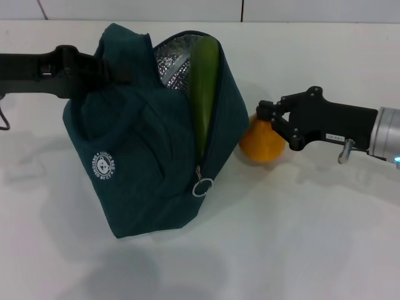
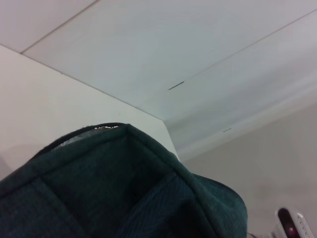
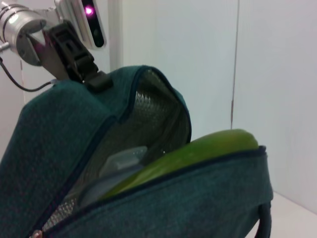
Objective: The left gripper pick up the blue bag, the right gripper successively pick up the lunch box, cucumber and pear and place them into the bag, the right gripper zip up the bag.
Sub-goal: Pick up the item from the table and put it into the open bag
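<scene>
Pear (image 1: 263, 145) beside blue bag (image 1: 144, 162), cucumber (image 1: 204, 87) protruding

White table (image 1: 300, 237), pale panelled wall (image 1: 187, 9) behind.

Printed marks you can find:

1. Round white logo (image 1: 104, 167) on the front face of the blue bag (image 1: 144, 156), low on its left side. You see a ring of small capitals around a small central figure. The upper arc appears to read "A LUNCH BAG"; the rest of the ring is too small for you to read with confidence.

2. Small white label (image 1: 335, 135) on the side of the right arm (image 1: 350, 125), just behind the black claw. It carries dark characters you cannot make out.

Neither wrist view offers you any lettering, number or sign on the bag fabric, the foil lining or the walls behind.
</scene>
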Controlling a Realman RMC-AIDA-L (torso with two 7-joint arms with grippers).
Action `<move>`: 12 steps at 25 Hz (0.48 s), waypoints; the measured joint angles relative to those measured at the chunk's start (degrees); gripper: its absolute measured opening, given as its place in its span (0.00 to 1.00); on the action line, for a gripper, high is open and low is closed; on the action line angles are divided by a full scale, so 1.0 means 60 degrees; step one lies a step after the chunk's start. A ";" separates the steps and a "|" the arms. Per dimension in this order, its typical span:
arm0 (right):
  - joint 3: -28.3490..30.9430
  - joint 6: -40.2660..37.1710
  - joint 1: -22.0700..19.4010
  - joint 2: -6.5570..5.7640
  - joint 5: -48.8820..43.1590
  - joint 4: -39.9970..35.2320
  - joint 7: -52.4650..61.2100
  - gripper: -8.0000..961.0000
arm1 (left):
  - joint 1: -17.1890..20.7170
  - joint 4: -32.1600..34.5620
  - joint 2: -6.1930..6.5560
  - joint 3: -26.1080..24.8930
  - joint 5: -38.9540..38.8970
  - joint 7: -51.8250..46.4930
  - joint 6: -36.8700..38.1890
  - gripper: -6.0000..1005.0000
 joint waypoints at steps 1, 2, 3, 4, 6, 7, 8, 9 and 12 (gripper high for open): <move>0.0053 -0.0083 -0.0027 -0.0013 -0.0001 0.0000 0.0004 0.08 | 0.0000 0.0000 0.0000 0.0000 -0.0001 0.0000 0.0000 0.05; 0.0159 -0.0218 -0.0076 -0.0030 -0.0002 0.0000 0.0017 0.06 | 0.0000 -0.0001 0.0000 0.0000 -0.0002 0.0001 0.0002 0.05; 0.0216 -0.0290 -0.0112 -0.0040 -0.0002 0.0001 0.0024 0.05 | 0.0000 -0.0001 0.0000 0.0000 -0.0002 0.0001 0.0002 0.05; 0.0398 -0.0472 -0.0236 -0.0056 -0.0002 -0.0010 0.0034 0.03 | 0.0000 0.0000 0.0001 0.0005 -0.0002 0.0001 0.0009 0.05; 0.0703 -0.0724 -0.0419 -0.0066 -0.0002 -0.0076 0.0050 0.03 | 0.0000 -0.0001 0.0000 0.0011 -0.0002 0.0001 0.0012 0.05; 0.1006 -0.0942 -0.0550 -0.0070 -0.0003 -0.0106 0.0073 0.04 | 0.0000 0.0000 0.0000 0.0011 -0.0002 0.0001 0.0013 0.05; 0.1270 -0.1165 -0.0641 -0.0067 -0.0004 -0.0117 0.0110 0.04 | 0.0000 0.0000 -0.0001 0.0015 -0.0008 0.0001 0.0014 0.05; 0.1567 -0.1402 -0.0712 -0.0071 -0.0002 -0.0125 0.0164 0.04 | 0.0000 -0.0001 -0.0001 0.0018 -0.0014 0.0001 0.0014 0.05; 0.2471 -0.2183 -0.0788 -0.0075 0.0000 -0.0127 0.0476 0.04 | 0.0000 -0.0001 -0.0020 0.0021 -0.0019 -0.0004 0.0015 0.05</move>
